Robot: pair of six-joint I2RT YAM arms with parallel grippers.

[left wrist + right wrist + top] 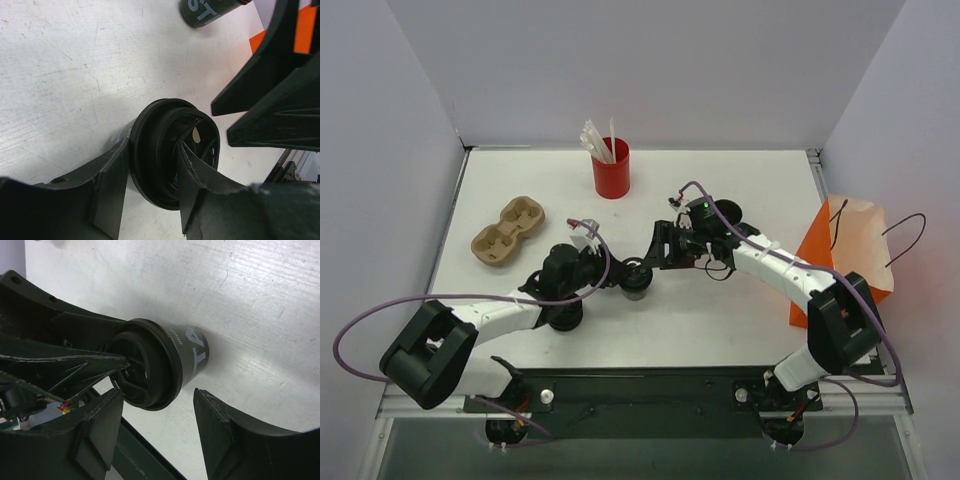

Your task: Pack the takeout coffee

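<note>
Left end effector [155, 175] clamped, right end effector [157, 396] agape.

Black lidded cup [190, 347] mid-table — seemingly upright, white lettering, second cup [205, 11] nearby

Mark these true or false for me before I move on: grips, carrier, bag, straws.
1. The left gripper is closed on the lidded cup. True.
2. The right gripper is clamped on that cup. False: its jaws stand open on either side of it, with a gap showing.
3. The cardboard carrier already holds a cup. False: both wells are empty.
4. The orange bag sits on the left arm's side. False: it is on the right arm's side.
5. The red cup holds white straws. True.
</note>
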